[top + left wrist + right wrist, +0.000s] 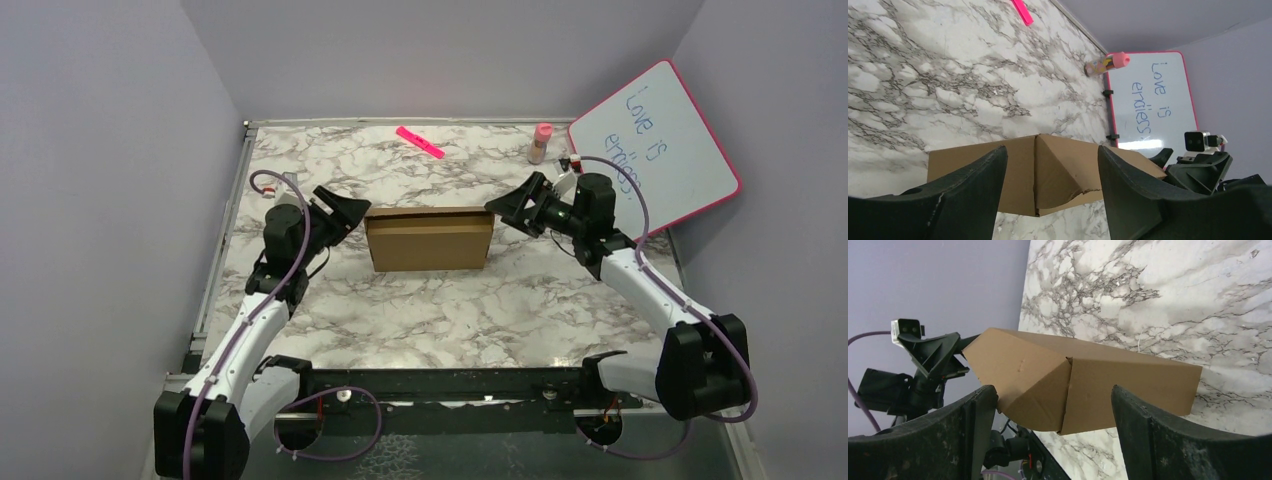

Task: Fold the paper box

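The paper box (430, 240) is plain brown cardboard, folded into a long shape not yet closed, and it stands on the marble table (450, 310) between both arms. My left gripper (347, 214) is at its left end, open, with that end (1058, 170) showing between and beyond the fingers (973, 190). My right gripper (503, 205) is at the right end, also open, and the box end (1098, 385) with its angled flap sits just past the fingertips (1128, 410). Neither pair of jaws is pressed onto the cardboard.
A pink-framed whiteboard (655, 150) leans at the back right, just behind the right arm. A small bottle with a pink cap (540, 143) and a pink strip (420, 141) lie near the back edge. Grey walls close in on the left, right and back.
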{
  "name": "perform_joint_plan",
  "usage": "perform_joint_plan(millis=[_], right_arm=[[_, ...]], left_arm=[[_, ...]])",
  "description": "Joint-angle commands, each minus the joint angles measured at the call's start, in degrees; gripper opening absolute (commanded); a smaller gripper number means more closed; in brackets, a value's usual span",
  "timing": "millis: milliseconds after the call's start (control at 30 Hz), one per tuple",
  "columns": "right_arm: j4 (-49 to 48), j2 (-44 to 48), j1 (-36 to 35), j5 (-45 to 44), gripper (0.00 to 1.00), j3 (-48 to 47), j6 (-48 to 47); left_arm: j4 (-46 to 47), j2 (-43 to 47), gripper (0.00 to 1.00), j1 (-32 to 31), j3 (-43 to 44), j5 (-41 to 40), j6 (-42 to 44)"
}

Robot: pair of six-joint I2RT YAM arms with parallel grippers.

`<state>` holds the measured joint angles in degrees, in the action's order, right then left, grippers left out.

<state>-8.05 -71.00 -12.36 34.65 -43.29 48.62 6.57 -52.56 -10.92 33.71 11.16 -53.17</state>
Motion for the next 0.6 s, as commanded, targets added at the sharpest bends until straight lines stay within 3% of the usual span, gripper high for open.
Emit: perform_joint_plan(millis=[0, 400, 567], right_arm=[[-4.1, -0.8, 0.3, 3.7, 0.87, 2.3, 2.3], [-9.3, -1.8, 0.3, 5.0, 0.79, 6.5, 4.7], [-12.4, -3.5, 0.3, 6.2, 0.72, 8.2, 4.8]], left_arm=[[5.4, -1.5, 0.65, 0.6, -1.2, 5.7, -1.9], [10.4, -1.7, 0.43, 1.4, -5.9, 9.6, -6.0], [11.2, -1.9, 0.39, 1.4, -7.3, 10.4, -5.3]])
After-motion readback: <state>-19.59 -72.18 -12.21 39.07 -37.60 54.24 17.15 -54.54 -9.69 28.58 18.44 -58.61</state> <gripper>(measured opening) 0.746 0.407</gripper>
